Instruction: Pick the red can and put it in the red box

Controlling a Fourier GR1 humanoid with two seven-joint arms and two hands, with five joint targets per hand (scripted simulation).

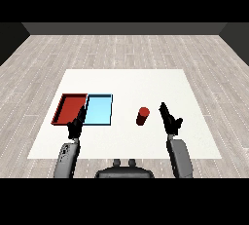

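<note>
The red can (pixel 142 116) stands upright on the white surface (pixel 126 80), a little to the right of the centre, with nothing touching it. The right hand (pixel 168 118) is at about 3 o'clock from the can, near it but apart, with straight fingers spread from the thumb; I judge this is to make place for the can before the fingers close around it. The left hand (pixel 77 124) hangs over the near edge of the trays with relaxed fingers and holds nothing. The red tray (pixel 62 108) lies at 9 o'clock from the can, well apart, and the light blue tray (pixel 99 111) touches its right side, between the red tray and the can.
</note>
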